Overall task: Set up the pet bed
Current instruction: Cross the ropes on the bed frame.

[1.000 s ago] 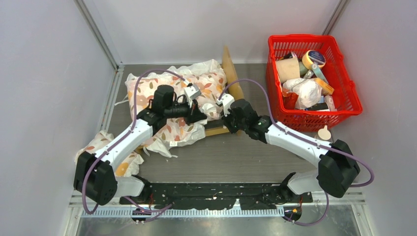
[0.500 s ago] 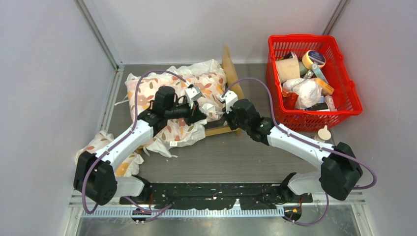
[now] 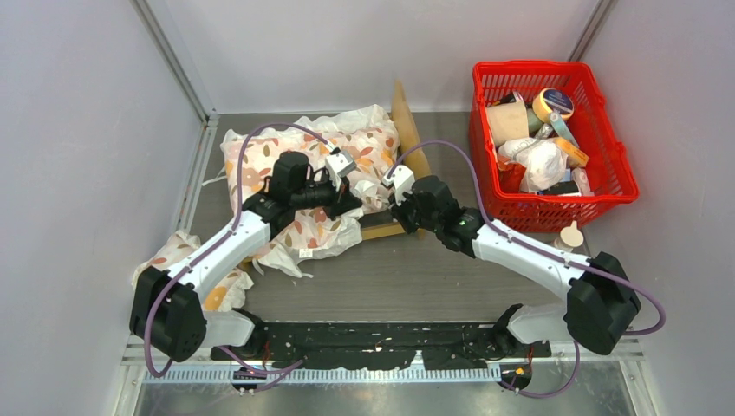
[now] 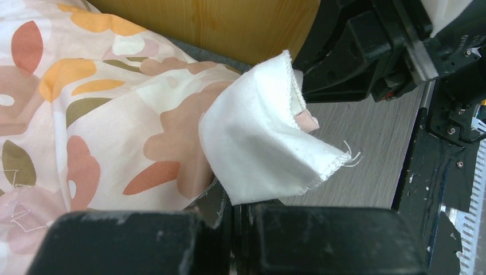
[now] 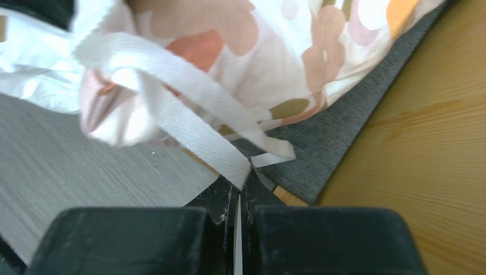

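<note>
The pet bed [image 3: 404, 117] is a light-wood frame at the table's back middle, mostly covered by a floral cushion cover [image 3: 299, 160]. Its grey sleeping surface [image 5: 338, 137] and wooden rail [image 5: 418, 132] show in the right wrist view. My left gripper [image 3: 354, 200] [image 4: 236, 201] is shut on a white hemmed corner [image 4: 263, 149] of the floral cover, just off the bed's front edge. My right gripper [image 3: 395, 203] [image 5: 243, 183] is shut on a white tie strap [image 5: 189, 120] hanging from the same cover. The two grippers sit close together, facing each other.
A red plastic basket [image 3: 555, 213] full of assorted items stands at the back right. A small round wooden piece [image 3: 570, 234] lies just in front of it. A second floral cushion [image 3: 186, 260] lies at the left near my left arm's base. Grey walls close in both sides.
My right gripper has edged slightly up and left toward the cover, still holding the strap. The left arm has barely moved.
</note>
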### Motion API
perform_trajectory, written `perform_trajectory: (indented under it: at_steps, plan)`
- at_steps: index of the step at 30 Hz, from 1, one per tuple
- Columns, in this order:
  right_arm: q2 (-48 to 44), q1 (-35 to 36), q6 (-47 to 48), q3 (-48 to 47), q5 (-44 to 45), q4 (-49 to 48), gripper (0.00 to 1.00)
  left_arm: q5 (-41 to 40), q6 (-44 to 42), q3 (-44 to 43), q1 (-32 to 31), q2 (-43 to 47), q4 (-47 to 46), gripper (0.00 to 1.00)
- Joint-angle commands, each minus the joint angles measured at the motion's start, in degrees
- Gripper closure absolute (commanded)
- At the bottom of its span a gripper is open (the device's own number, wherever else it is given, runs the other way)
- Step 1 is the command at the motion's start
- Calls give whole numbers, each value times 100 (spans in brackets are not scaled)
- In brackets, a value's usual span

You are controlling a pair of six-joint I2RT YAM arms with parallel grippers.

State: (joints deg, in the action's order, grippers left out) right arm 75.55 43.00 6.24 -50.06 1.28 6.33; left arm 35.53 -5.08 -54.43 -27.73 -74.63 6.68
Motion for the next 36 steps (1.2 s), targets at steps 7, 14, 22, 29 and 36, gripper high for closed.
perform_trajectory:
  at_steps: [7, 14, 22, 29, 36]
  plan:
    - [-604, -6, 52, -568, -810, 414, 95, -44, -138, -233, 13, 196, 81, 100]
    - [-47, -277, 355, -663, -1059, 462, 95, 35, -101, -230, 13, 218, 72, 100]
    - [510, -398, 496, -833, -808, 468, 95, -86, -158, -340, 13, 34, 162, 100]
    - [571, -418, 396, -955, -855, 667, 95, -103, -226, -448, 18, -9, 270, 100]
    - [350, -409, 153, -867, -777, 941, 79, -108, -441, -293, 13, 4, 285, 100]
